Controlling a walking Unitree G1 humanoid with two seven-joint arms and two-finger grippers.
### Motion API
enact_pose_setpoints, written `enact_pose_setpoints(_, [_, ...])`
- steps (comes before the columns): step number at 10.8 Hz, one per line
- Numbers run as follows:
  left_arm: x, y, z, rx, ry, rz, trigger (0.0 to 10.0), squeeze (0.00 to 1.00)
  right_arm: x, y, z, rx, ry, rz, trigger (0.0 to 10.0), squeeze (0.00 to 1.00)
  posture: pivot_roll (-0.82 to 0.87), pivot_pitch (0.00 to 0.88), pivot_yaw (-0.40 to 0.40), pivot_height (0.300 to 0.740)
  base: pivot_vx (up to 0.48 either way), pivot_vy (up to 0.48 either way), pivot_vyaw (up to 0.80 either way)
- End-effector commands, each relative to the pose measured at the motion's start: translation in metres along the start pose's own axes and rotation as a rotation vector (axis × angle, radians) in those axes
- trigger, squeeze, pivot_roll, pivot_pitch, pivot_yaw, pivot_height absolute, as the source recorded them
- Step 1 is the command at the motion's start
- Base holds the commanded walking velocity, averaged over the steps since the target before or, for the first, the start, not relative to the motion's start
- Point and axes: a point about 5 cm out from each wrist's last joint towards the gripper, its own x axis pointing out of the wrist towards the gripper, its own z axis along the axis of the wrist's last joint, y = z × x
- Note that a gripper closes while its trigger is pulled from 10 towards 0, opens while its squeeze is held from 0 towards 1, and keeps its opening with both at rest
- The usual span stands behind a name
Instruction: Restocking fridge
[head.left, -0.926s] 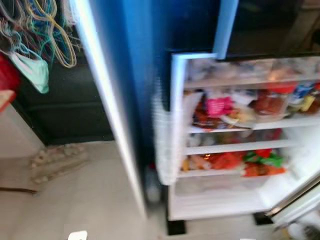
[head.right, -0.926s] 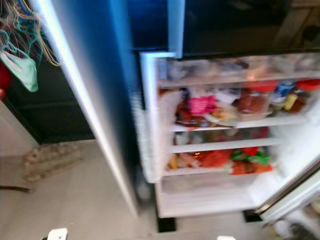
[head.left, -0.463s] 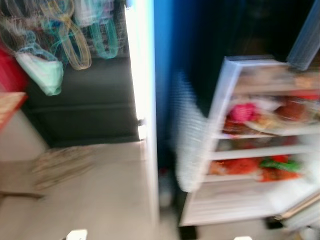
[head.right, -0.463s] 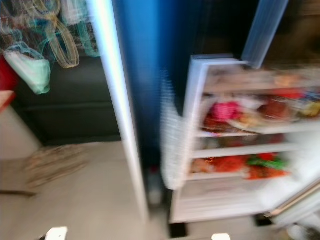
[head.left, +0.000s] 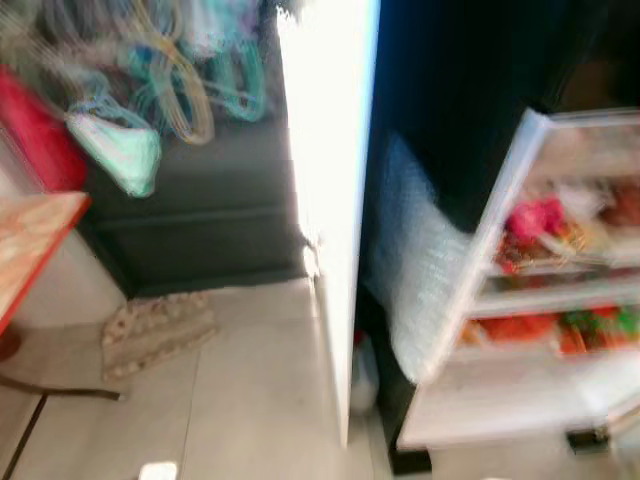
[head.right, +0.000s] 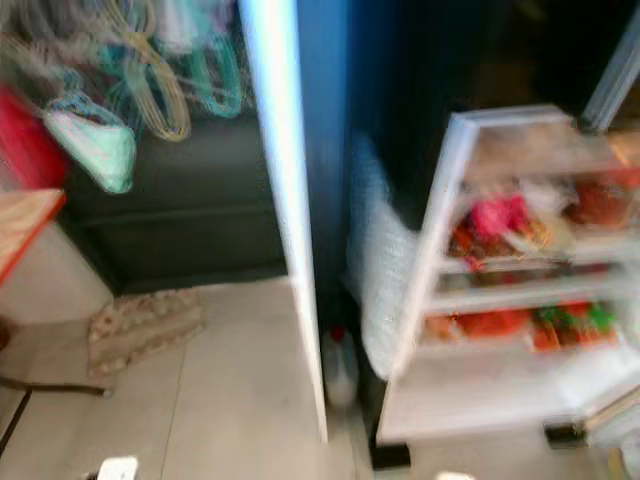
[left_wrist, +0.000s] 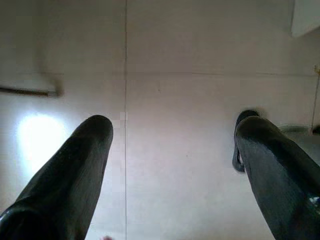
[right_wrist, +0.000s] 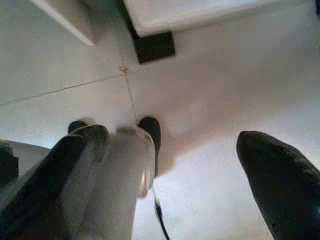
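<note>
The fridge stands open on the right, with a white shelf (head.right: 520, 292) carrying blurred red, pink and green food packs (head.right: 500, 220). A separate tall panel (head.right: 285, 200) juts toward me edge-on in the middle of the view. Both arms hang low over the pale tiled floor. My left gripper (left_wrist: 172, 125) is open, with bare tile between its fingers. My right gripper (right_wrist: 170, 140) is open too, with nothing held; beside one finger is my own silver leg (right_wrist: 127, 175), and the fridge's white base (right_wrist: 190, 12) lies beyond.
A plastic bottle (head.right: 341, 365) stands on the floor by the fridge's foot, under a white mesh sheet (head.right: 385, 270). An egg-tray-like mat (head.right: 140, 325) lies on the floor left. Wire hangers (head.right: 150, 70) and a mint bag (head.right: 95, 150) hang there; an orange table (head.left: 30, 240) juts in.
The whole picture has slid right, so the camera has swung left. The fridge sits further right in view, and more floor and the orange table show. Nothing itself moved.
</note>
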Motion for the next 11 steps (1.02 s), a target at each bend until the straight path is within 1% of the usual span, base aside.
enact_pose_setpoints(1, [-0.0007, 0.0036, -0.0026, 0.026, 0.016, 0.008, 10.0, 0.0, 0.0002, 0.0043, -0.0028, 0.034, 0.01, -0.001, 10.0, 0.0, 0.03, 0.0, 0.067, 0.74, 0.0, 0.0, 0.0])
enact_pose_setpoints(2, [-0.0008, 0.004, -0.0033, 0.033, 0.02, 0.006, 10.0, 0.0, 0.0, 0.0046, -0.0046, 0.062, 0.013, -0.01, 10.0, 0.0, 0.03, 0.0, 0.071, 0.74, 0.0, 0.0, 0.0])
enact_pose_setpoints(8, [-0.0007, 0.0034, -0.003, 0.045, 0.021, 0.001, 10.0, 0.0, -0.0001, 0.0041, -0.0042, 0.091, 0.004, -0.02, 10.0, 0.0, 0.02, 0.0, 0.066, 0.74, 0.0, 0.0, 0.0])
enact_pose_setpoints(9, [-0.0007, 0.0037, -0.0029, 0.032, 0.023, 0.007, 10.0, 0.0, -0.0001, 0.0035, -0.0036, 0.107, -0.002, -0.024, 10.0, 0.0, 0.03, 0.0, 0.07, 0.74, 0.0, 0.0, 0.0])
enact_pose_setpoints(11, [-0.0006, 0.0035, -0.0032, 0.019, 0.026, 0.015, 10.0, 0.0, 0.0, 0.0029, -0.0032, 0.107, 0.001, -0.018, 10.0, 0.0, 0.04, 0.0, 0.067, 0.74, 0.0, 0.0, 0.0])
